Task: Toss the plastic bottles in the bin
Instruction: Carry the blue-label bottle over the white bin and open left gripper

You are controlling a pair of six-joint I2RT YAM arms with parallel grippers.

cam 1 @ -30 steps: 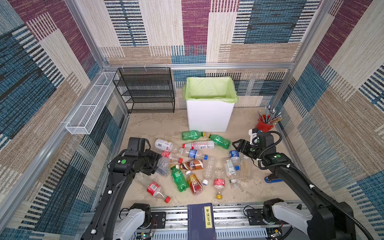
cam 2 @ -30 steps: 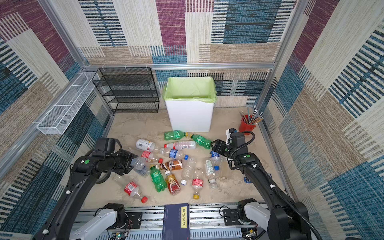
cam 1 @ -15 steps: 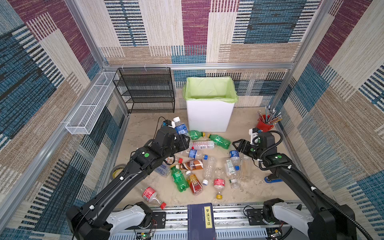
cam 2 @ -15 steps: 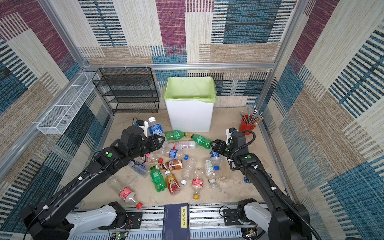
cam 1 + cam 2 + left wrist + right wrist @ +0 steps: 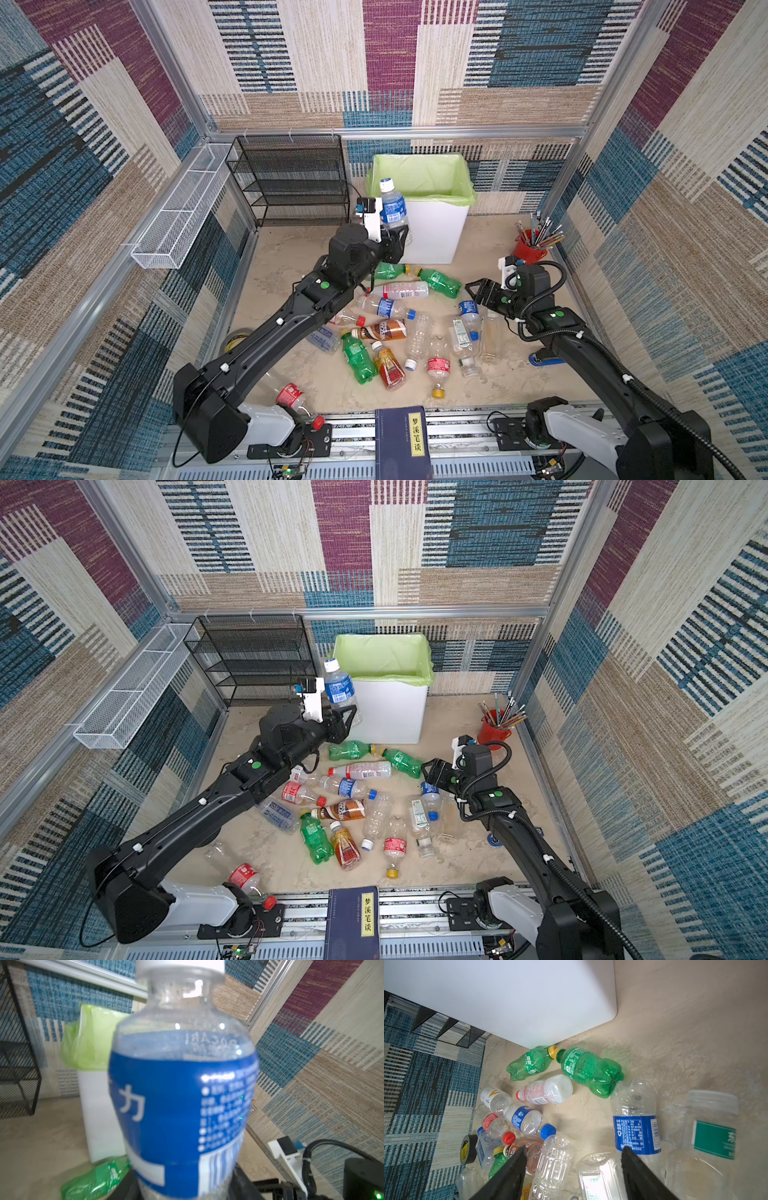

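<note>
Holding one blue-label bottle (image 5: 392,206) upright, white cap up, just beside the bin (image 5: 436,237) at its front-left corner, not yet over the rim. Our left gripper (image 5: 395,240) is clamped on its lower body. We judge it empty: light, thin-walled, squashy and slick. Best taken mid-body with a modest squeeze, not by the cap. The other bottles (image 5: 399,332) lie scattered on the floor (image 5: 291,249) in front of the bin. Our right gripper (image 5: 473,291) hangs over them, jaws apart and empty.
</note>
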